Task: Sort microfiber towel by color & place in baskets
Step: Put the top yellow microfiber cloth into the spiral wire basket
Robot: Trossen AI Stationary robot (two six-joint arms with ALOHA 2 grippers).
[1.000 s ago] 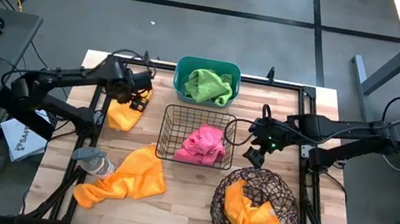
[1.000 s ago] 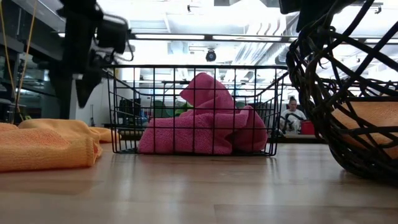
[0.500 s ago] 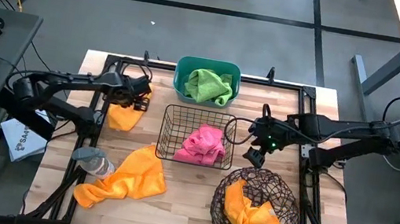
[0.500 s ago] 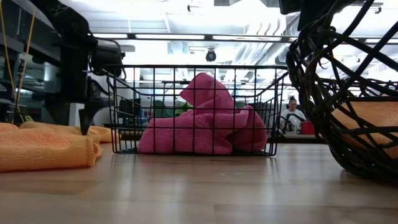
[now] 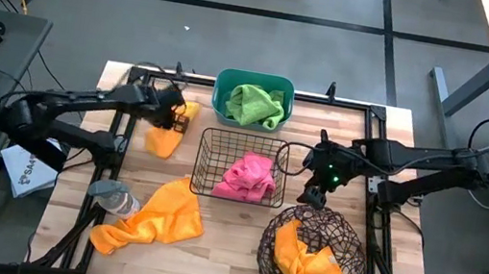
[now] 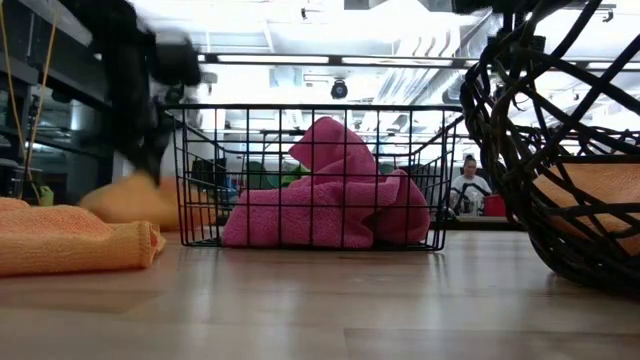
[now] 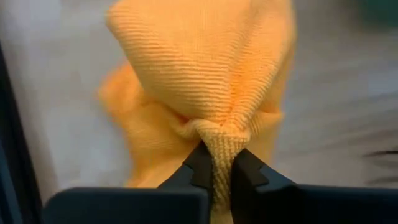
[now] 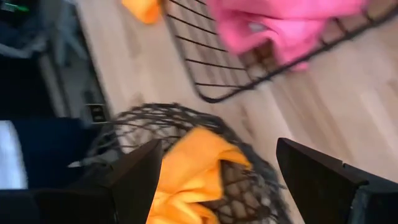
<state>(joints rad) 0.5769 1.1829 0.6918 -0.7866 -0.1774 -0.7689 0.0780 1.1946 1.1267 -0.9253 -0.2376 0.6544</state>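
My left gripper [image 5: 175, 119] is shut on a small orange towel [image 5: 165, 137] at the table's far left, beside the black wire basket [image 5: 205, 162] that holds a pink towel [image 5: 251, 177]. The teal tub [image 5: 225, 86] at the far edge holds a green towel [image 5: 254, 104]. The round dark basket [image 5: 282, 222] at the near right holds an orange towel [image 5: 303, 263]. My right gripper [image 5: 314, 192] hovers open over that basket's far rim, holding nothing. A larger orange towel [image 5: 158, 216] lies spread on the table at the near left. My left gripper pinches a bunched fold of the small orange towel [image 7: 217, 144] between its two fingertips [image 7: 200, 163], several layers gathered together. The fingers come from above, pointing down. The cloth fans out below the pinch. Whether its lower end [image 6: 135, 205] rests on the table, I cannot tell.
A clear plastic bottle [image 5: 114, 197] lies at the near left by the larger orange towel. A black frame rail [image 5: 121, 128] runs along the table's left side. Bare wood shows between the wire basket and the table's near edge [image 5: 227, 251].
My left gripper has gone down onto the small orange towel, shut on it and drawn it up and a little toward the wire basket. The towel, flat before, is now gathered into a bunch under the fingers.
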